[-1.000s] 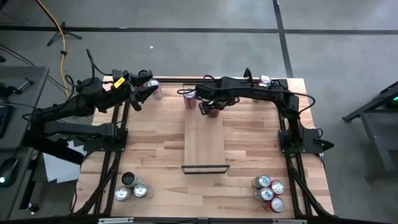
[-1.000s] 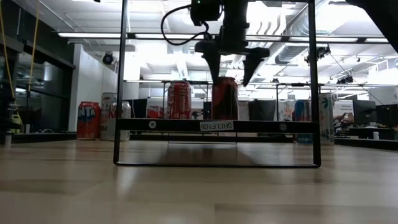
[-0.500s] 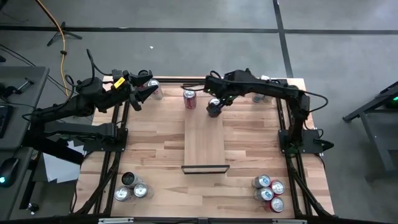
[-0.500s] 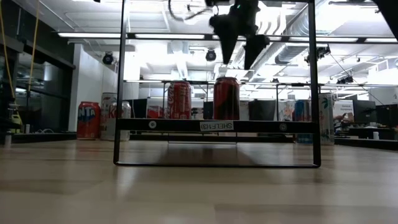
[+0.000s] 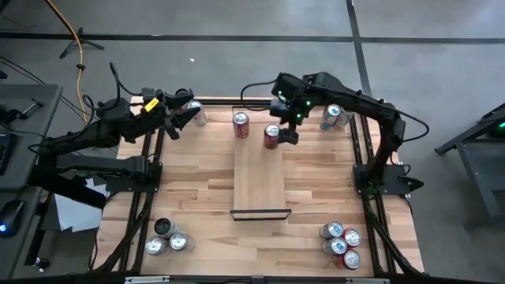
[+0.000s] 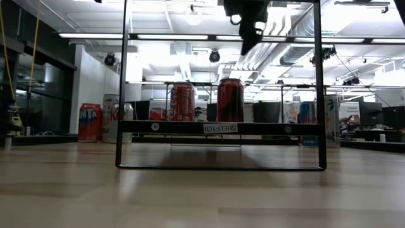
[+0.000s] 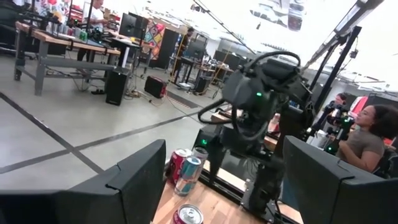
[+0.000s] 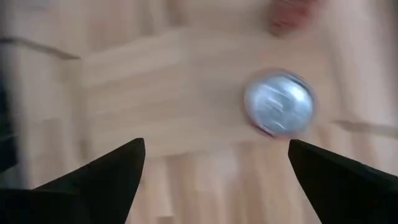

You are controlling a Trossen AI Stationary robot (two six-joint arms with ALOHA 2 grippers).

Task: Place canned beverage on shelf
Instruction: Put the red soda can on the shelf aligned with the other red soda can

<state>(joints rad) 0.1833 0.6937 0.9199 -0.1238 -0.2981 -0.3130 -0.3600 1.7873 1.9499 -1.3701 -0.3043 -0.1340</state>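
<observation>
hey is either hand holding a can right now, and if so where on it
No, nothing is held. The right hand is open above a can standing on the shelf, clear of it. The left hand is open and empty at the table's far left corner.

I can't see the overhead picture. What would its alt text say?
Seen from above, two red cans stand upright at the far end of a narrow pale wooden shelf on a butcher-block table, with the right end effector open beside them. The left end effector waits at the table's far left corner; more cans cluster at the near corners.
</observation>
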